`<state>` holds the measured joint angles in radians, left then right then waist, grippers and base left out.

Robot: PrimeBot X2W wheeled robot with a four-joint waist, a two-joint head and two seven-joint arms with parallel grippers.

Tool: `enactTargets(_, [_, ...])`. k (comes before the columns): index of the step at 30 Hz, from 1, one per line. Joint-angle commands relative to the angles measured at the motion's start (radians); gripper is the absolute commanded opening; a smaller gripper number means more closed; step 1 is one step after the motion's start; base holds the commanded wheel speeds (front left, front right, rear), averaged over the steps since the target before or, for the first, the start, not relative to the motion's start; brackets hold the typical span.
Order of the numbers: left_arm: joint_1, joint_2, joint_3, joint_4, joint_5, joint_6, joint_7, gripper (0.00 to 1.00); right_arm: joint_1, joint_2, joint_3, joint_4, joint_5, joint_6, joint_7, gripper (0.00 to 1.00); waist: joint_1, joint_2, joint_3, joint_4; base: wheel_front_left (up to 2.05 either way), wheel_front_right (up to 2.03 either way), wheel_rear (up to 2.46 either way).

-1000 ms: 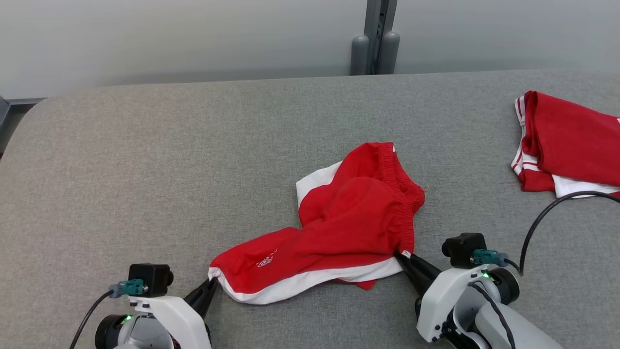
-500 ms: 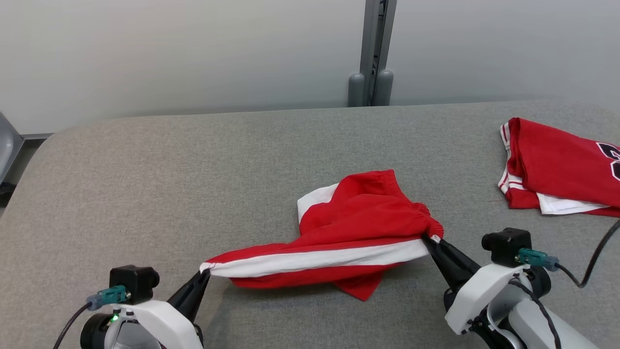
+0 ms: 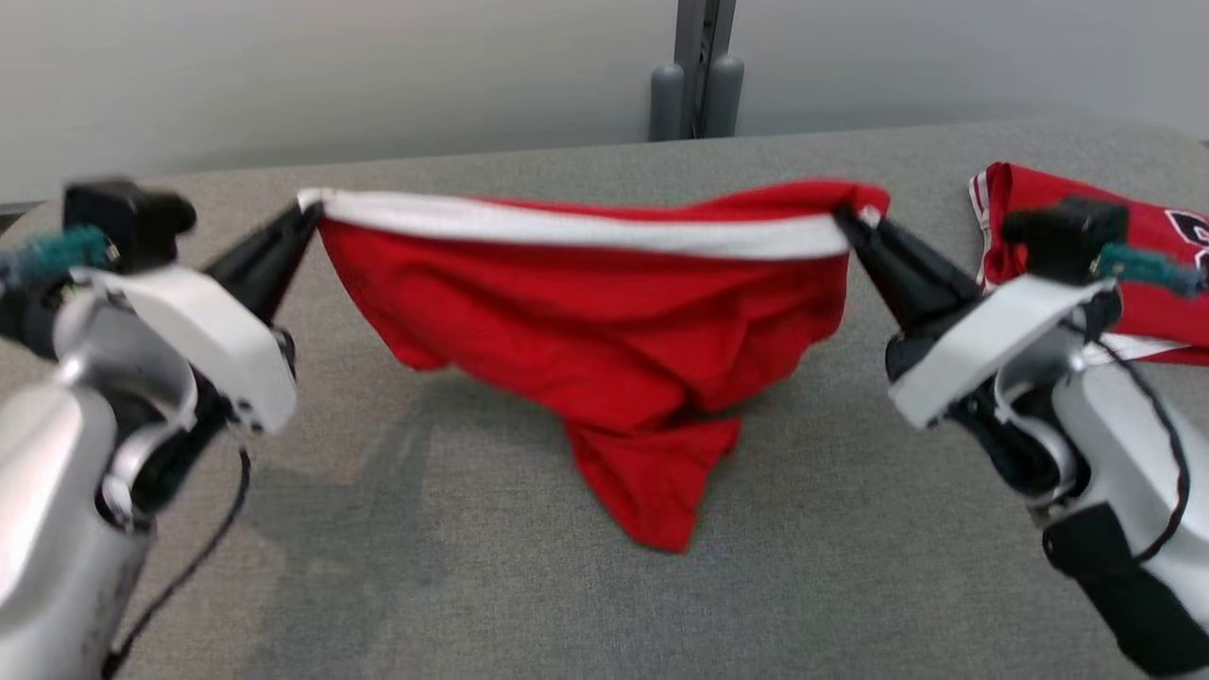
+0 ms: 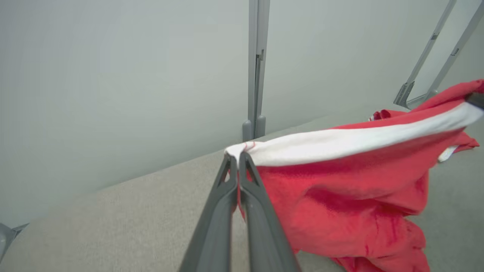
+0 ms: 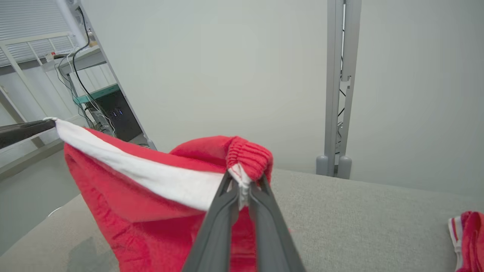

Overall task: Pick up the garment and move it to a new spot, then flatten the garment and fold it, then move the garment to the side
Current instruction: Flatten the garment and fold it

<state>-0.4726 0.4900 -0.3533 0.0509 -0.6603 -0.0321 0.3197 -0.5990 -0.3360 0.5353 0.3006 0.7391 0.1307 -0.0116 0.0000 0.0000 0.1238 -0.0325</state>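
pinching white-banded hem corner of soft red shorts (image 3: 604, 321) in left gripper (image 3: 307, 219) | clamping ruched elastic waistband end in right gripper (image 3: 847, 222) | hanging stretched above grey woven table (image 3: 425, 586) (sagging into a crumpled point)

red shorts (image 3: 604, 321) (white-striped) aloft, stretched

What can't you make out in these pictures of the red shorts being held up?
Second red garment: head view, right arm covers part, right edge cuts it; black print unreadable.
Red shorts: left wrist view, bottom edge cuts off the hanging folds.
Shorts' lowest tip: head view, contact with the table unclear, blurred.
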Motion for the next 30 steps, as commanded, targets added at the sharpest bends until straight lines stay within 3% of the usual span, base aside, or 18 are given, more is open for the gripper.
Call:
enactTargets(1, [-0.062,0.002,0.011,0.017,-0.001,-0.010,0.009,0.00,-0.047,-0.007,-0.004,-0.008,0.015,0.000,0.013,0.00,0.0000,0.0000,0.069,-0.015,0.00,0.00,0.00])
enactTargets(12, [-0.760,0.010,-0.008,0.341,0.076,-0.088,0.012,0.00,-0.626,0.015,-0.009,0.108,0.121,0.000,0.055,0.00,0.0000,0.0000,0.379,-0.042,0.00,0.00,0.00])
enactTargets(19, [-1.128,-0.013,-0.041,0.554,0.156,-0.095,-0.134,0.00,-0.960,0.054,-0.016,0.261,0.129,0.000,-0.040,0.00,0.0000,0.0000,0.501,-0.039,0.00,0.00,0.00])
enactTargets(23, [-1.239,-0.052,-0.047,0.665,0.168,-0.095,-0.239,0.00,-1.067,0.074,-0.028,0.349,0.127,0.000,-0.135,0.00,0.0000,0.0000,0.523,-0.024,0.00,0.00,0.00])
enactTargets(25, [-1.258,-0.078,-0.077,0.731,0.153,-0.097,-0.265,0.00,-1.083,0.099,0.014,0.391,0.146,0.000,-0.150,0.00,0.0000,0.0000,0.530,-0.014,0.00,0.00,0.00])
enactTargets(30, [-1.176,-0.095,-0.159,0.793,0.077,-0.098,-0.229,0.00,-0.997,0.089,0.115,0.402,0.218,0.000,-0.122,0.00,0.0000,0.0000,0.521,-0.006,0.00,0.00,0.00])
